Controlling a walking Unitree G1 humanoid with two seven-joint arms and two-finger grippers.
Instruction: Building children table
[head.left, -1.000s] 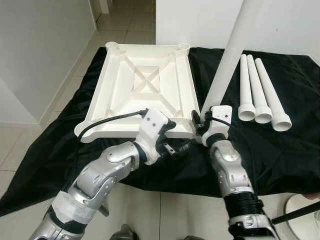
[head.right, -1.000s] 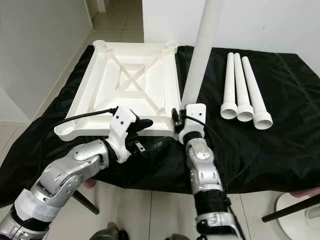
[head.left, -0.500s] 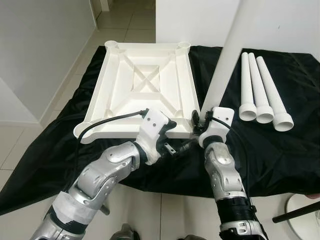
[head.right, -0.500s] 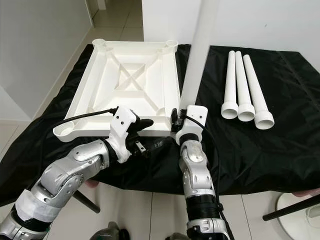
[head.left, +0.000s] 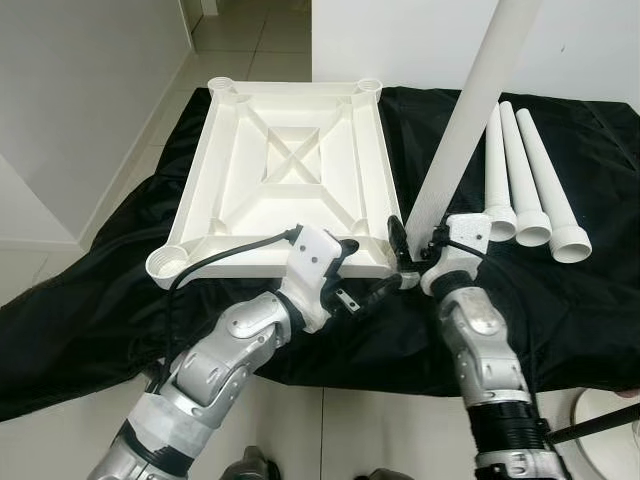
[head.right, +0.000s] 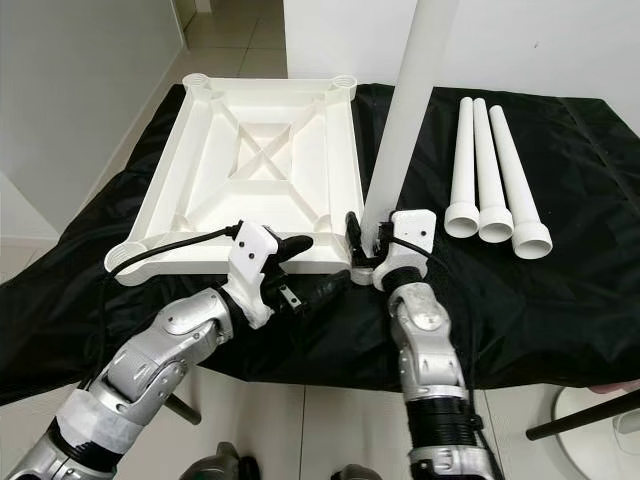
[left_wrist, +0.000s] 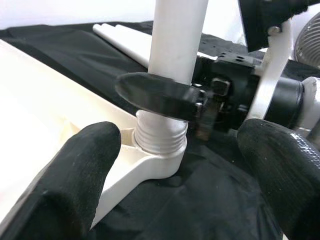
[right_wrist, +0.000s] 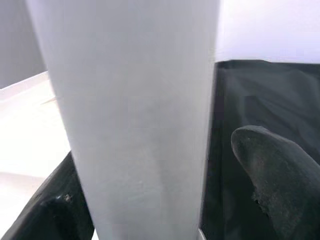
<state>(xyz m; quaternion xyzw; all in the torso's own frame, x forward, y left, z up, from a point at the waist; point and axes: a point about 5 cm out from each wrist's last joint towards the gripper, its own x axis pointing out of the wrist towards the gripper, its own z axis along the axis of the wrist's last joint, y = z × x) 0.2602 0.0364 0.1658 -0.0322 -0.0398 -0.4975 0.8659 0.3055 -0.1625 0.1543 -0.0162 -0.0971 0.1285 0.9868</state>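
Four white legs belong to this job: three spare legs (head.left: 520, 180) lie side by side on the black cloth (head.left: 120, 290) off to my right, wide ends toward me, and one upright leg (head.left: 470, 110) stands at the near right corner of the upside-down tabletop (head.left: 290, 150), which rests ribs-up on that cloth. My right gripper (head.left: 402, 252) sits at the foot of the upright leg, its black fingers (right_wrist: 272, 165) on either side of the tube and open around it just above the corner socket (left_wrist: 160, 162); from my right wrist the pale tube stands between the two dark pads. My left wrist looks at the leg's threaded end (left_wrist: 161, 134), sitting in the round socket with several ridges of thread showing above the rim, so it is not wound fully in. My left gripper (head.left: 362, 284) reaches in low from my left, just in front of the tabletop's near edge, with its fingers (left_wrist: 75, 170) spread wide and holding nothing, one on the tabletop side of the socket and the other on the cloth side. Both of my forearms slant up from the bottom of my head views, and tiled floor (head.left: 250, 50) runs past the far end of the cloth
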